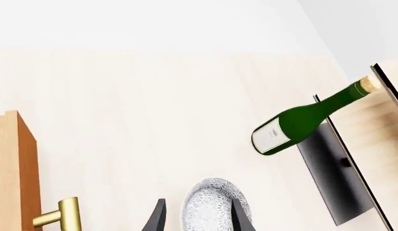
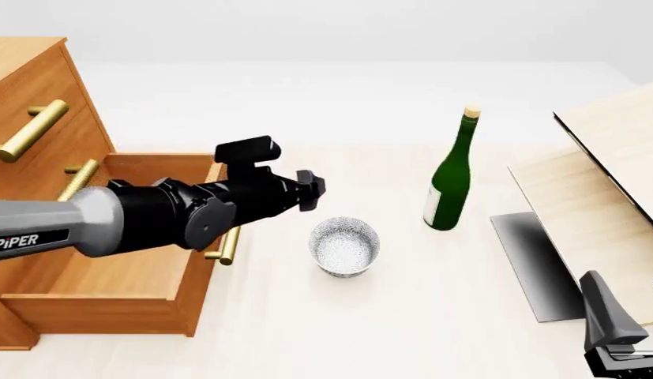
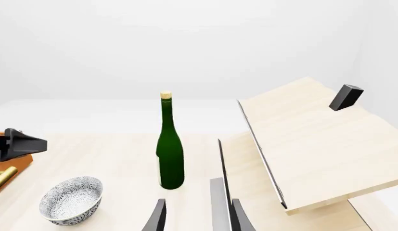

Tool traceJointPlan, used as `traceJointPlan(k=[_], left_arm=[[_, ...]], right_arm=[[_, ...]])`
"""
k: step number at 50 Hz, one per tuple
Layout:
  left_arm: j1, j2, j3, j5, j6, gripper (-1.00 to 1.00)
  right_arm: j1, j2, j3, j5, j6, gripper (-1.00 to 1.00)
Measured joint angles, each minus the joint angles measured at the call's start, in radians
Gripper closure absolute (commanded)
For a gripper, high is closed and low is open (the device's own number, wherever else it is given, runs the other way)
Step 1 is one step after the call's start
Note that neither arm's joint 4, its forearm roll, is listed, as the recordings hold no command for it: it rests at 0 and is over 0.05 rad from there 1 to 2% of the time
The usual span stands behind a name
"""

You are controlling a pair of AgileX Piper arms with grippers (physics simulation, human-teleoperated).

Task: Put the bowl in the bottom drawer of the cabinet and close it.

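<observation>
The left gripper (image 1: 197, 219) hangs spread wide, the bowl (image 1: 213, 207) ahead of and below its fingers, not yet clasped; the bowl stands on the pale table (image 2: 432, 308), just beside the pulled-out bottom drawer (image 2: 115, 276) of the cabinet (image 2: 31, 95); a sound grasp probably means one finger inside the rim, one outside, closing gently; beyond the fingers stands a green bottle (image 2: 449, 189), worth avoiding; white walls surround.
</observation>
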Motion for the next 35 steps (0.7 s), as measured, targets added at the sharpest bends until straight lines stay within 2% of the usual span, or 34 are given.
traceJointPlan(k=[35], left_arm=[[-0.018, 0.097, 0.025, -0.078, -0.079, -1.00]], right_arm=[[0.000, 0.000, 0.000, 0.000, 0.000, -1.00]])
